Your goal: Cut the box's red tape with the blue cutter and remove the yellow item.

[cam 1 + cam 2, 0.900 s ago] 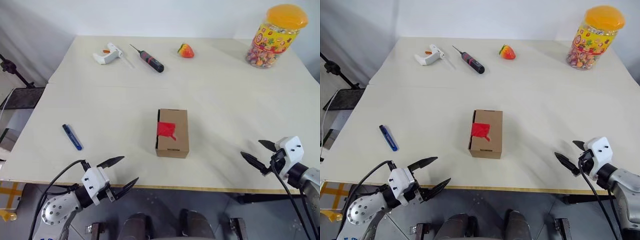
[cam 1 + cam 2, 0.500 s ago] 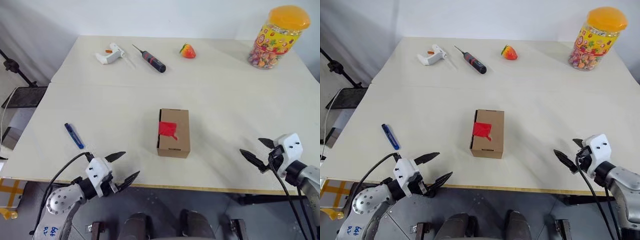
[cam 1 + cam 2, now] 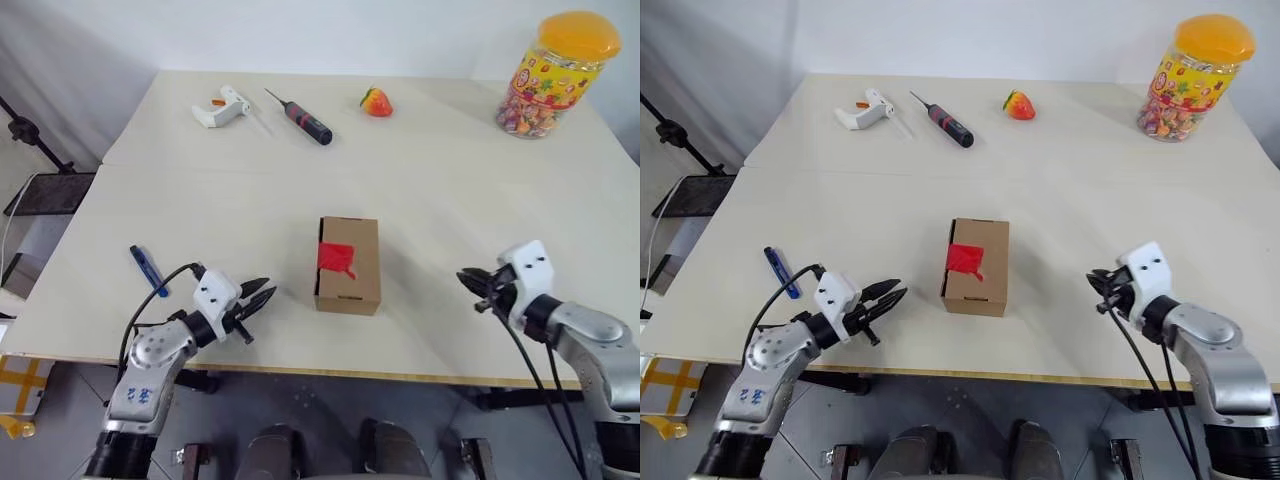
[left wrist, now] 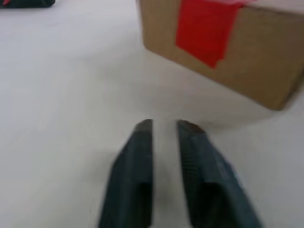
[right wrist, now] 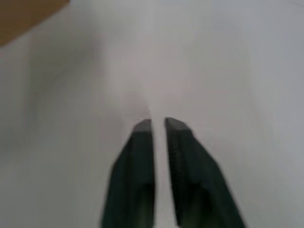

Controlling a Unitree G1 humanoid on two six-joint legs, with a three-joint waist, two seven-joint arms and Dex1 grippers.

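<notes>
Both hands, left hand [image 3: 256, 296] and right hand [image 3: 472, 285], have closed empty and drawn toward the box [image 3: 348, 264], blue cutter [image 3: 147, 270] untouched beyond the left.

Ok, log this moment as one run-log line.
stage: start | left gripper: shut, empty, beside box | right gripper: shut, empty | blue cutter: on table | red tape: uncut

One table [image 3: 200, 215] bears: one box [image 3: 349, 265] at centre with one red tape [image 3: 335, 259] strip; one blue cutter [image 3: 146, 271] left of the box; beyond the box, one glue gun [image 3: 218, 105], one screwdriver [image 3: 300, 119], one strawberry toy [image 3: 376, 102], one candy jar [image 3: 555, 72].
</notes>
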